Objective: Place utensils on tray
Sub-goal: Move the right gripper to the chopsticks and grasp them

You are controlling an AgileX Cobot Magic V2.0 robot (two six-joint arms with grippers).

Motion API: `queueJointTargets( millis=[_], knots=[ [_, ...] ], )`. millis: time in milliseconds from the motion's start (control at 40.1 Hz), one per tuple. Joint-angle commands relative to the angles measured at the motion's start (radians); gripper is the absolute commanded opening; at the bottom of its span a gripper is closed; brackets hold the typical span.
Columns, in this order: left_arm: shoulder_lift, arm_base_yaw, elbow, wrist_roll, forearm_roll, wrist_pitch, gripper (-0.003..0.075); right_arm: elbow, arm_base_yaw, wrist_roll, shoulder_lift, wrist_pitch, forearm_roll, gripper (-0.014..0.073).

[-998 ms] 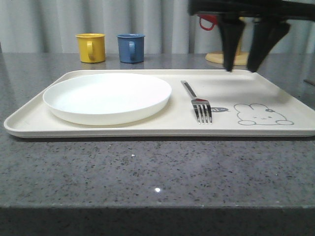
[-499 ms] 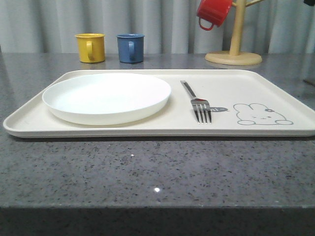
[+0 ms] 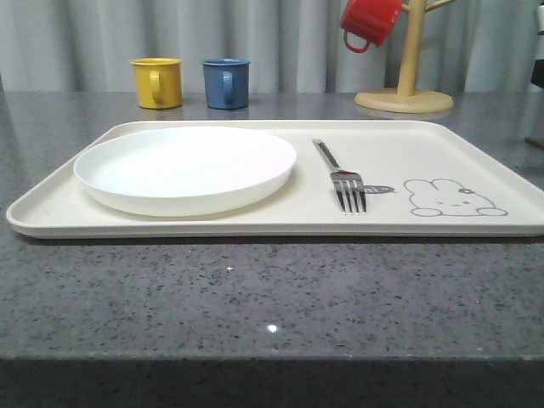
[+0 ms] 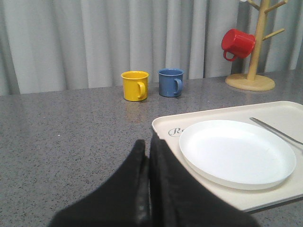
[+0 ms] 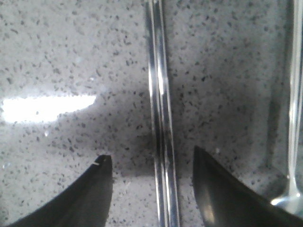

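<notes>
A silver fork (image 3: 340, 174) lies on the cream tray (image 3: 399, 153), right of the white plate (image 3: 185, 167) and left of the rabbit drawing. In the right wrist view, my right gripper (image 5: 150, 155) is open just above the grey counter. The pair of chopsticks (image 5: 160, 109) lies side by side between its fingertips, untouched. The spoon (image 5: 294, 94) lies on the counter beside them, past one finger. My left gripper (image 4: 147, 150) is shut and empty, low over the counter by the tray's near corner (image 4: 165, 126). The fork's handle (image 4: 277, 133) shows beyond the plate.
A yellow mug (image 3: 158, 82) and a blue mug (image 3: 226, 82) stand behind the tray. A wooden mug tree (image 3: 406, 76) with a red mug (image 3: 367, 21) stands at the back right. Grey curtains close the background.
The right gripper hung open over the tray's back right a second ago. It has since left the front view and now sits over the chopsticks.
</notes>
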Motion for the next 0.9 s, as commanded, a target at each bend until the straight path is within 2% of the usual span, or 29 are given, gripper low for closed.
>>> queueJointTargets(
  millis=[0, 200, 299, 399, 524, 873],
  knots=[
    [0.013, 0.001, -0.027, -0.009, -0.005, -0.079, -0.0018, -0.021, -0.006, -0.013, -0.026, -0.022, 0.000, 0.0412],
    [0.013, 0.001, -0.027, -0.009, -0.005, -0.079, -0.0018, -0.021, -0.006, -0.013, 0.003, -0.018, 0.000, 0.0402],
    [0.013, 0.001, -0.027, -0.009, -0.005, -0.079, -0.0018, -0.021, -0.006, -0.013, 0.003, -0.012, 0.001, 0.0298],
    [0.013, 0.001, -0.027, -0.009, -0.005, -0.079, -0.0018, -0.021, -0.006, -0.013, 0.003, -0.004, 0.001, 0.0142],
    [0.013, 0.001, -0.027, -0.009, -0.005, -0.079, -0.0018, -0.021, -0.006, -0.013, 0.003, 0.002, 0.001, 0.0041],
    [0.013, 0.001, -0.027, -0.009, -0.005, -0.079, -0.0018, -0.027, 0.019, 0.096, -0.111, 0.042, -0.002, 0.0036]
  ],
)
